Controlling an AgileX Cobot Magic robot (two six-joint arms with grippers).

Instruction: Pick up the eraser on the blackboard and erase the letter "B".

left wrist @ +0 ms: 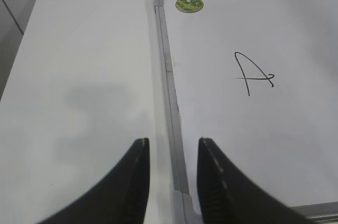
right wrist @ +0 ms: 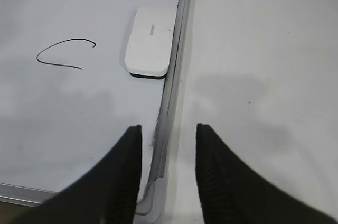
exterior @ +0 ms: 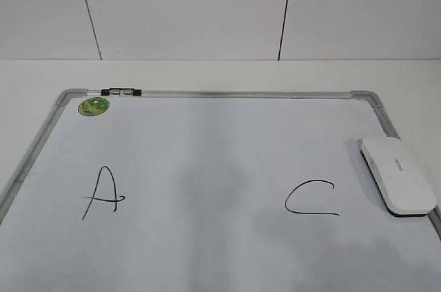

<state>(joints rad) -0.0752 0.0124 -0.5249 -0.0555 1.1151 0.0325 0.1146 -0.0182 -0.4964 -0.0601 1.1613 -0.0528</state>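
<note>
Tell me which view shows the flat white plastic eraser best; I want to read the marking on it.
The right wrist view: the flat white plastic eraser lies whole and large there, its grey marking on top. The exterior view shows the eraser at the board's right edge, marking smaller. The left wrist view misses it.

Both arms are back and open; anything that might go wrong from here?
No B shows between the A and the C; another wipe there would likely smear them. The eraser lies against the board's right frame, so a careless right gripper could push it off.
</note>
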